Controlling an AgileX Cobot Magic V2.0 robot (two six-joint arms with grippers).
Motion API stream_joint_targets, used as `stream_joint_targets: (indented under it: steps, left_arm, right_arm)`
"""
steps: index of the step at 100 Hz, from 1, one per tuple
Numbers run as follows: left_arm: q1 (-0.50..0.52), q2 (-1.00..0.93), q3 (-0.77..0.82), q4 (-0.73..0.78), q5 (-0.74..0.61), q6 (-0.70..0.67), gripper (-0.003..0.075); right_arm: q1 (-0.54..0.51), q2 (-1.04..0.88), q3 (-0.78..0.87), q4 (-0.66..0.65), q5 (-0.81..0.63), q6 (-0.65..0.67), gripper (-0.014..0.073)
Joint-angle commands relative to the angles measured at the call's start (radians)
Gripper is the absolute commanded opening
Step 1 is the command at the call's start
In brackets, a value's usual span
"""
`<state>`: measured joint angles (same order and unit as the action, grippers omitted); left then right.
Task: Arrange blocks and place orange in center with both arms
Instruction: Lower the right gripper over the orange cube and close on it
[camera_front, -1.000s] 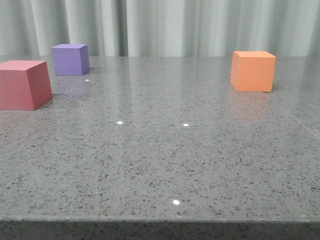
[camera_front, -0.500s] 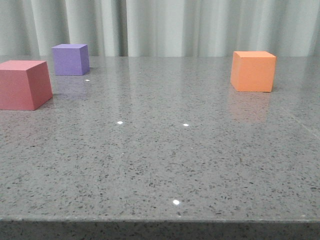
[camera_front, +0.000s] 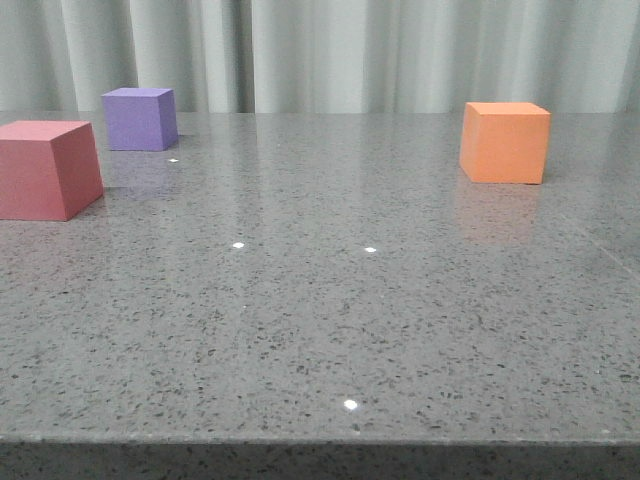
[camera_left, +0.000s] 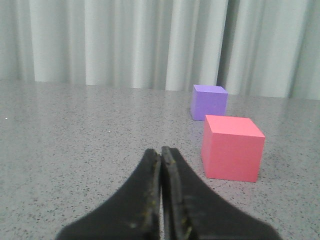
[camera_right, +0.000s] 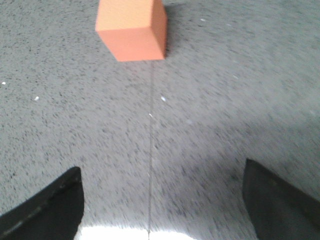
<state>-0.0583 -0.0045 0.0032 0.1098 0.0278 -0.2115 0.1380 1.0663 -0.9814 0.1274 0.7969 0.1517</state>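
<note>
The near part of the grey speckled table carries no block. No arm appears in the front view; only the wrist views show the end effectors.

The left end effector is closed, its two fingers pressed together with nothing between them. It sits low over the table, and the pinkish-red cube stands a short way beyond it and to one side, not touching it. The right end effector is wide open and empty: only the two finger ends show at the corners of its view, with bare table between them. The orange cube lies well apart from it, further ahead.

Taking the orange cube as the landmark in the front view, the pinkish-red cube is far to its left and a little nearer to the camera. The purple cube is also far to its left, but further back, just behind the pinkish-red one and close to the curtain. The two left cubes are near each other but not touching.

I judge that the task is at its very beginning. No cube is gripped, the three do not form a row, and the orange cube is at the right side, not between the others. All the arranging is left to do.
</note>
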Motion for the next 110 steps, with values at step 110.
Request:
stream_joint_targets:
  steps: [110]
  left_arm:
    - [0.004, -0.031, 0.042, -0.001, -0.083, -0.001, -0.0019]
  right_arm:
    - [0.067, 0.767, -0.645, -0.127, 0.011, 0.000, 0.0505]
